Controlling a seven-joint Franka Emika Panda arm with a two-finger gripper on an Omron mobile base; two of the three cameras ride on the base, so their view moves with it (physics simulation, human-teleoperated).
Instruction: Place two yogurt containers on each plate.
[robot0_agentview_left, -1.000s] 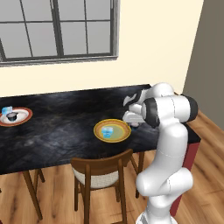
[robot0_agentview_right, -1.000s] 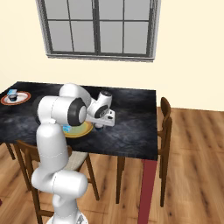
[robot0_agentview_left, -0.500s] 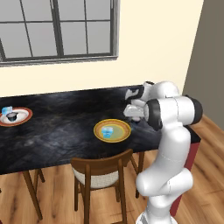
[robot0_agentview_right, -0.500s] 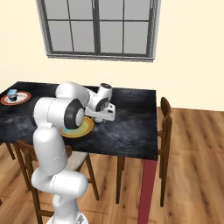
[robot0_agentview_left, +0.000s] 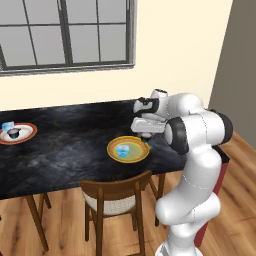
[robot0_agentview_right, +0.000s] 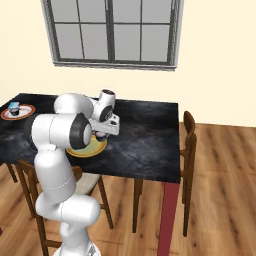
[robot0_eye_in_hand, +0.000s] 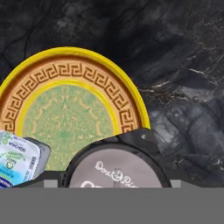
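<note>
The arm is built of glossy white, rounded shells, thick and tube-like, swelling into bulbous housings at each bend. Dark grey to black round caps and bands mark the joints, one large disc facing out on the upper link. The hand is a boxy white block with dark sections at the wrist. The lowest segment widens into a smooth white pedestal.
</note>
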